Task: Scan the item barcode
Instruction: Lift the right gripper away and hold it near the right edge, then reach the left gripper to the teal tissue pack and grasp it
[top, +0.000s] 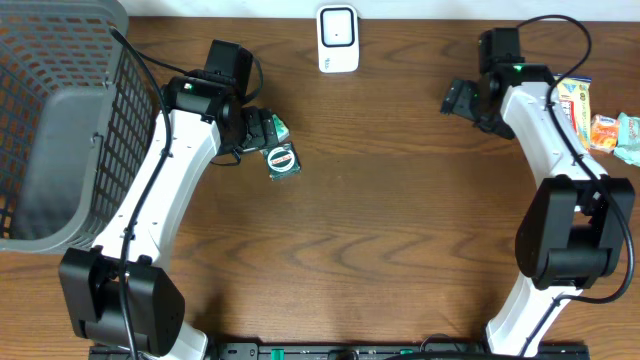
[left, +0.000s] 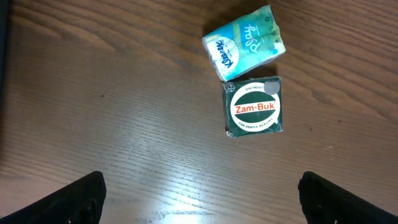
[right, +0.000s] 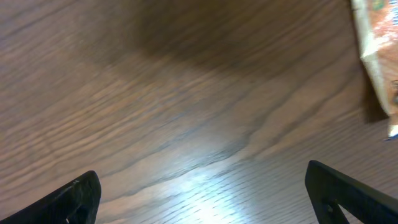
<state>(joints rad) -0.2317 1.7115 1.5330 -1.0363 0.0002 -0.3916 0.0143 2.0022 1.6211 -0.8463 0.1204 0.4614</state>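
Overhead, the left arm (top: 190, 150) (partly) covers the tissue pack (left: 245, 42).

Bench (top: 400, 220): brown wood, wavy grain. Basket (top: 60, 120): grey, open grid mesh. Scanner (top: 338, 38): white, greyish window. Zam-Buk box (left: 254, 107): dark green, white round label, red lettering, small grey dot at one corner. Tissue pack (left: 245, 42): teal and white, dark blue script. Left arm (top: 170, 190), right arm (top: 545, 130): white links, black joints. Left fingers (left: 74, 202), right fingers (right: 68, 202): black. Yellow packet (top: 573, 100), orange packet (top: 603, 132), mint-green packet (top: 628, 138).
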